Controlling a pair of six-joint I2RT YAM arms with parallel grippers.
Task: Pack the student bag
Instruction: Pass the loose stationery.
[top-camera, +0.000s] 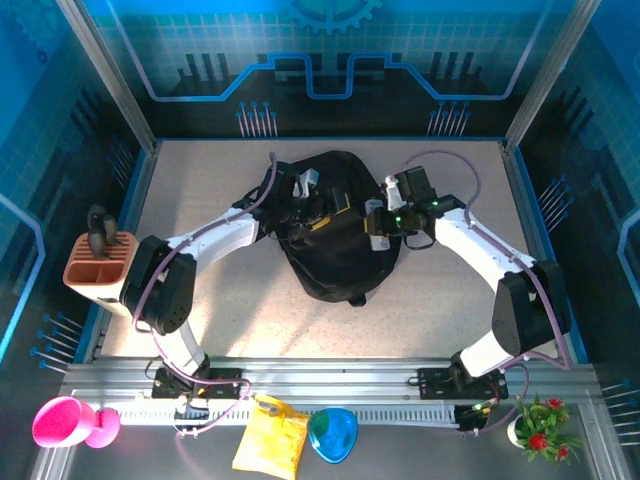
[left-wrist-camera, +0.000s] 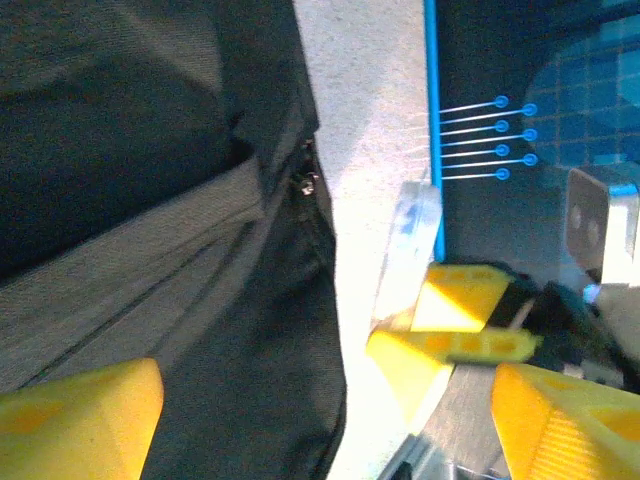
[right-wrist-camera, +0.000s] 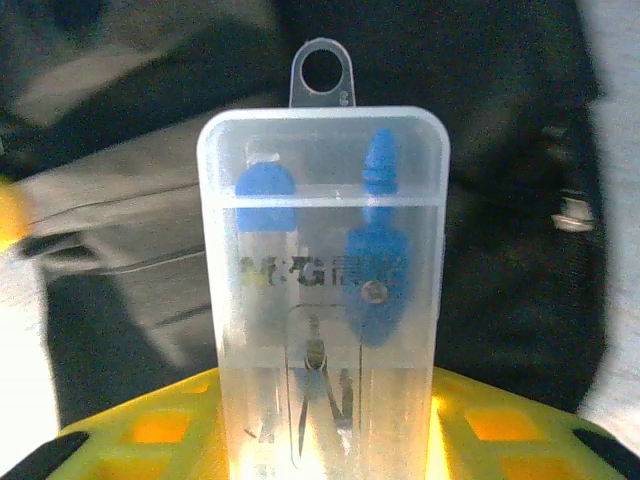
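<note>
In the middle of the table (top-camera: 200, 180) lies the student bag (top-camera: 335, 235), a black, slumped heap with both arms bent in over its far half. The left gripper (top-camera: 308, 196) hangs above the bag's far left part. From its own camera its yellow fingers (left-wrist-camera: 80, 420) stand wide apart with nothing between them, over dark bag fabric (left-wrist-camera: 150, 200) and a small metal zip pull (left-wrist-camera: 308, 182) at the bag's edge.

The right gripper (top-camera: 385, 215) sits over the bag's far right part. Its jaws are clamped on the lower end of a clear plastic case (right-wrist-camera: 322, 300), which stands upright with the bag behind it. Inside the case I can make out blue pieces and a metal compass, and a hanging loop tops it. The left wrist camera also catches the case (left-wrist-camera: 408, 235), just past the bag's edge.

Well to the left of the bag stands an orange holder (top-camera: 98, 262) with dark tools in it. On the near side of the bag, beyond the arm bases, sit a pink cup (top-camera: 60, 420), a yellow pouch (top-camera: 270, 442), a blue object (top-camera: 332, 435) and a small plant (top-camera: 538, 425) with red flowers.
</note>
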